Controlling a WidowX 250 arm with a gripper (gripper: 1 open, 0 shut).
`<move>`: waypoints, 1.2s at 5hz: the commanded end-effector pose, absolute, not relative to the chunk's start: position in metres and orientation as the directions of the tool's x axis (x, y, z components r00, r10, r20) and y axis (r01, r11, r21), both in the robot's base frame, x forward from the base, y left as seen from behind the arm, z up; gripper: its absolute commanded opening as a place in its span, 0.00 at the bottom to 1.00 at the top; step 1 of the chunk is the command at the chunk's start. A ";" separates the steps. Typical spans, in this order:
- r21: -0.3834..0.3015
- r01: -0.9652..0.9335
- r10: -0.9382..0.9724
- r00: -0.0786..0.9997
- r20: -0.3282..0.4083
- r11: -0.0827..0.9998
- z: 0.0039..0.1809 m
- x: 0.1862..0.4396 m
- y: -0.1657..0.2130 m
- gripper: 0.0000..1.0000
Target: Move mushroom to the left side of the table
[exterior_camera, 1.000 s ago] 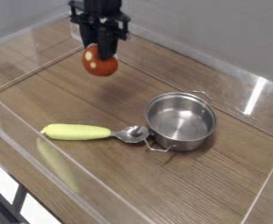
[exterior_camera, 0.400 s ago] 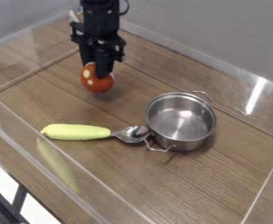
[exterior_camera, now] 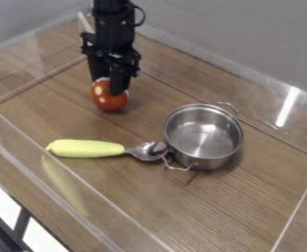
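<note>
On the brown wood-grain surface (exterior_camera: 64,98), the yellow-green-handled spoon (exterior_camera: 101,149) lies unmoved at the left. The small orange-brown mushroom (exterior_camera: 110,95), hanging higher a second ago, now sits low at the back left, black jaws (exterior_camera: 113,81) straddling its top; grip unclear. The round steel pot (exterior_camera: 203,136) stays right.

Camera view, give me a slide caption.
Black gripper poised directly over small orange-brown mushroom on wood-grain table, beside steel pot.
</note>
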State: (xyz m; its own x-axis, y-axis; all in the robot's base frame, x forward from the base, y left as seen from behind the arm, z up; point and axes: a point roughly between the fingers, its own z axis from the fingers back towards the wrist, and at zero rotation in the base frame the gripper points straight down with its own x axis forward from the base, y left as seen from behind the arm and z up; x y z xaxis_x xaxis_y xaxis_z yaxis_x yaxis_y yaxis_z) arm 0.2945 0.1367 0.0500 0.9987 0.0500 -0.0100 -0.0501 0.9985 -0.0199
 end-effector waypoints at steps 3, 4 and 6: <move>-0.017 -0.074 0.074 0.996 0.046 0.997 0.071 0.296 0.143 1.00; -0.020 -0.072 0.074 0.995 0.071 0.997 0.087 0.299 0.142 1.00; -0.021 -0.059 0.061 0.992 0.109 0.998 0.103 0.304 0.140 1.00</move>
